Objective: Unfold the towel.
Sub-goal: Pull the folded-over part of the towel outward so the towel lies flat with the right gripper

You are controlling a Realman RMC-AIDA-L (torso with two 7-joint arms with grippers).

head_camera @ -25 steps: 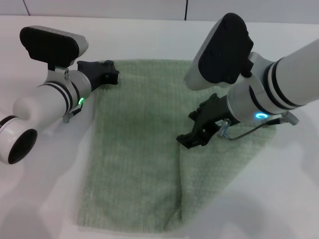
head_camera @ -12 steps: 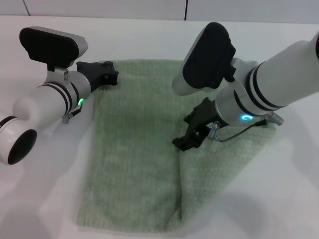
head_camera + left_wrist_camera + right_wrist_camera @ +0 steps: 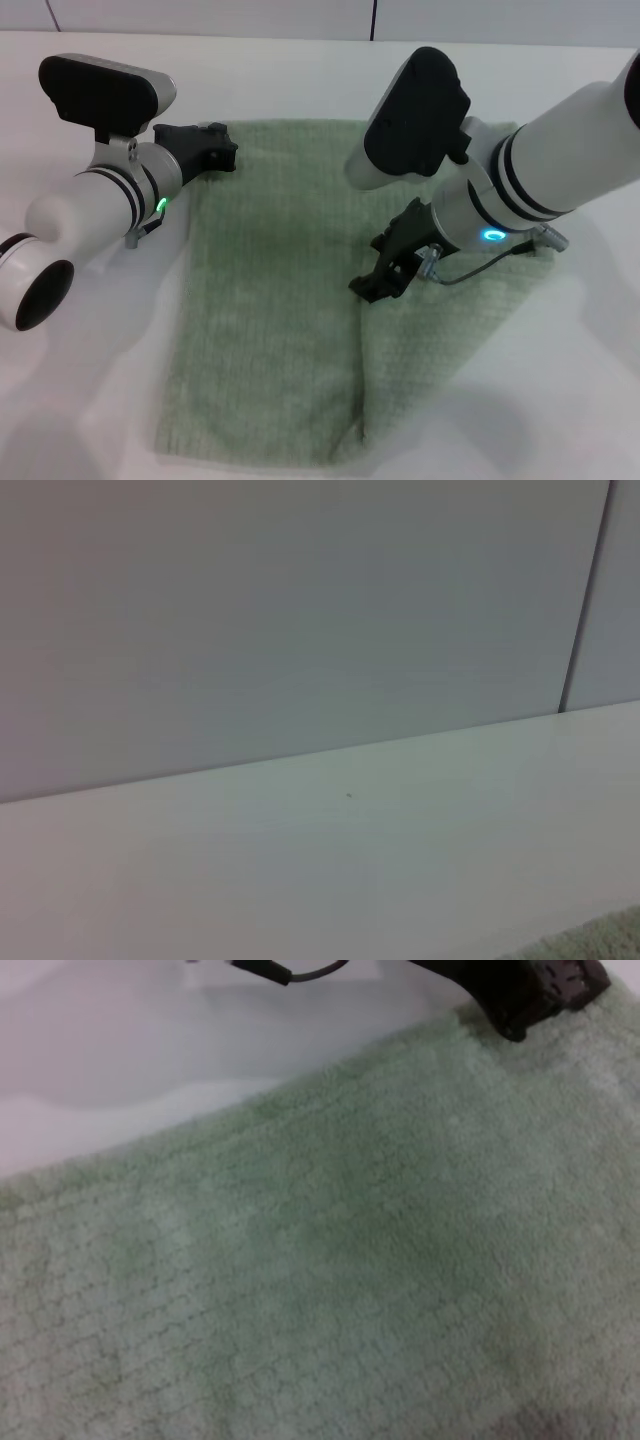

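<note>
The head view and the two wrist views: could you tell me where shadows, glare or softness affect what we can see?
Head view: evenly lit, no glare; soft shadows fall on the towel under the right gripper and on the table beside the left arm. Left wrist view: dim and nearly featureless, only wall, tabletop and a towel corner. Right wrist view: close and slightly soft, a darker patch mid-towel.

Both arms are glossy white tubes with black ring bands at the joints. Each carries a black, rounded-rectangular camera block on a white mount behind its black tool. A small green light glows behind the left tool (image 3: 200,145); a cyan ring and thin grey cable loop sit behind the right tool (image 3: 385,275).
</note>
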